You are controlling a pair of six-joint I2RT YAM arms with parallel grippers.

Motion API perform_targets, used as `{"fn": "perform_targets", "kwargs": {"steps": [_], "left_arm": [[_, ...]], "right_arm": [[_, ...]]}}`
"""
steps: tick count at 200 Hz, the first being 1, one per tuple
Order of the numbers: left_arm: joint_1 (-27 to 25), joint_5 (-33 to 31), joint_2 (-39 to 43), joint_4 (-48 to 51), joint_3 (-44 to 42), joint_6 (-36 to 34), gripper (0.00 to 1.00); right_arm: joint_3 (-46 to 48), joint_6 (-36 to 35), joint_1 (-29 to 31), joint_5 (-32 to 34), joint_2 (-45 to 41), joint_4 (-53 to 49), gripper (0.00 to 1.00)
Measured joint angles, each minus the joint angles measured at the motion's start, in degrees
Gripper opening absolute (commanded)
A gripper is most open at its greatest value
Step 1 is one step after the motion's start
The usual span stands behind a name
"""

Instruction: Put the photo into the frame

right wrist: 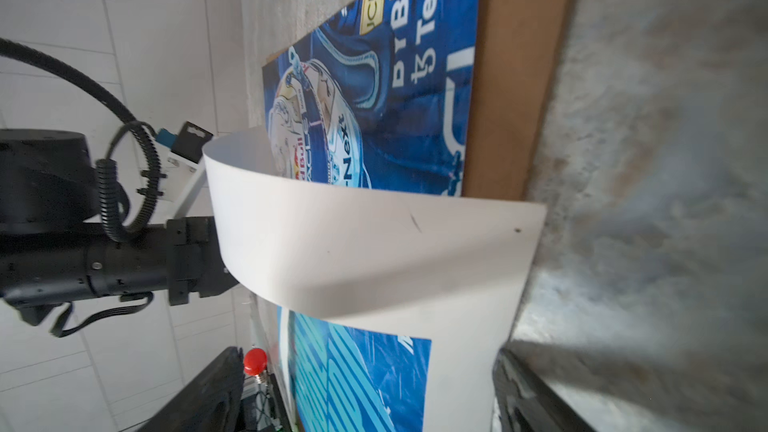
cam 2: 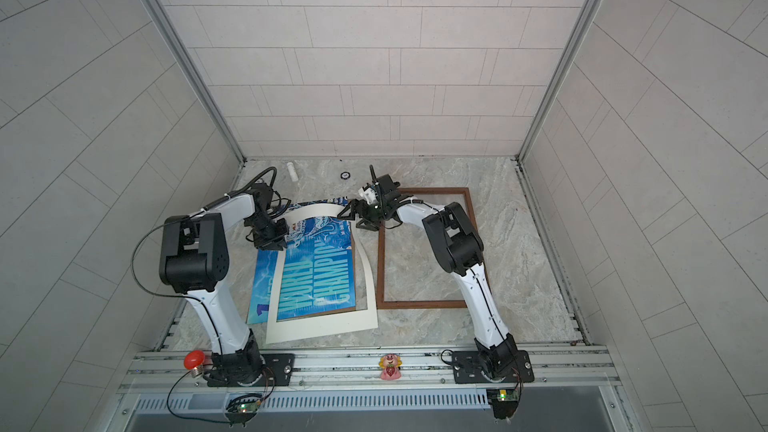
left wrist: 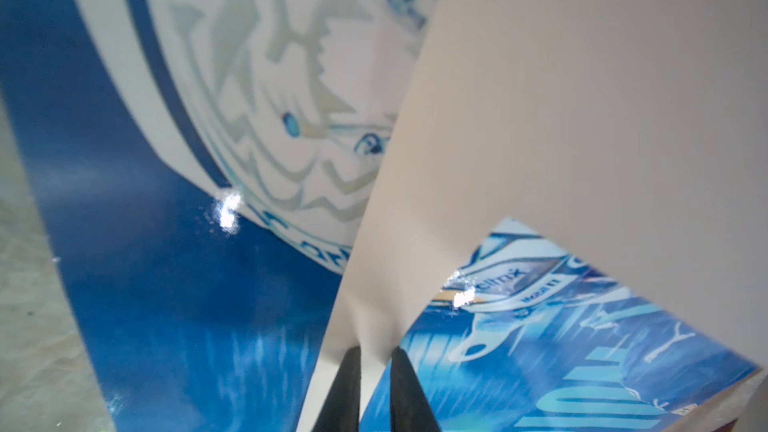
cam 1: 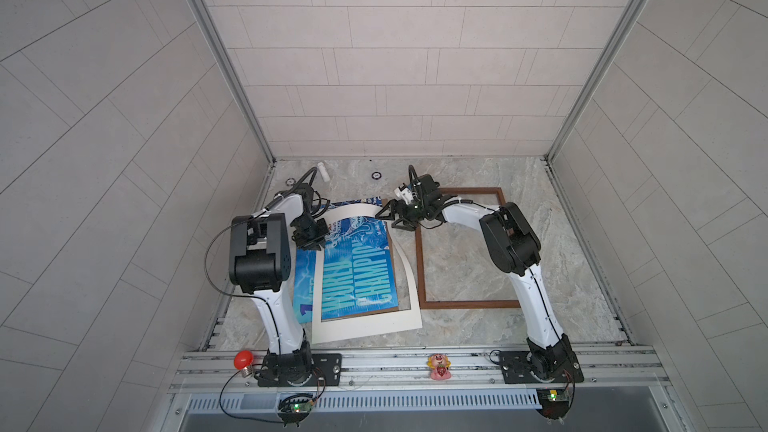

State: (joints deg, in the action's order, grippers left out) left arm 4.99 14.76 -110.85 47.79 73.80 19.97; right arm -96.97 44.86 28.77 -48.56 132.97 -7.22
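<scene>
Two grippers: the left gripper [left wrist: 376, 353] and the right gripper [cam 1: 390, 219], both at the far end of the paper stack.
Left gripper: fingers [left wrist: 351, 384] drawn nearly together, pinched on the inner edge of the cream mat [cam 1: 365, 326], which creases at the bite.
Right gripper: jaws spread wide, nothing clamped; it hangs at the mat's far right corner, over the far left corner of the frame [cam 1: 419, 268]. The right wrist view shows the mat's side strip running between the two fingers.
Mat: far end lifted and bowed upward, near end lying flat on the table [cam 1: 478, 334].
Photo: the photo [cam 1: 353, 276] lies under the mat on a brown backing board [right wrist: 511, 76], lettering visible through the window, a blue strip sticking out past the mat's left side.
Frame: flat on the table to the right of the photo, with only bare marble inside it; the mat's near right corner is just beside its near left corner.
Rail: a red bulb [cam 1: 243, 361] and a pink figure [cam 1: 439, 365] sit on the front rail.
</scene>
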Motion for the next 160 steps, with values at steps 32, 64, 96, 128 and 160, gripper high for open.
{"fn": "perform_targets", "kwargs": {"steps": [32,64,96,128,160], "left_arm": [[0.09,0.61,0.04,-0.22,-0.07,0.13,0.2],[0.24,2.01,0.07,-0.48,-0.11,0.22,0.27],[0.24,4.92,0.35,-1.18,-0.33,0.66,0.42],[0.22,8.09,1.05,-2.1,-1.11,0.87,0.51],[0.11,11.1,3.91,-2.36,-2.86,1.16,0.59]], "right_arm": [[-0.28,-5.09,0.33,2.64,-0.96,-4.85,0.88],[-0.09,-6.14,0.33,2.71,-0.98,-5.09,0.82],[-0.07,-6.47,0.33,3.06,-0.96,-5.4,0.8],[0.13,-6.29,0.24,3.13,-0.94,-5.22,0.78],[0.79,-5.6,-0.07,2.4,-0.94,-4.15,0.76]]}}
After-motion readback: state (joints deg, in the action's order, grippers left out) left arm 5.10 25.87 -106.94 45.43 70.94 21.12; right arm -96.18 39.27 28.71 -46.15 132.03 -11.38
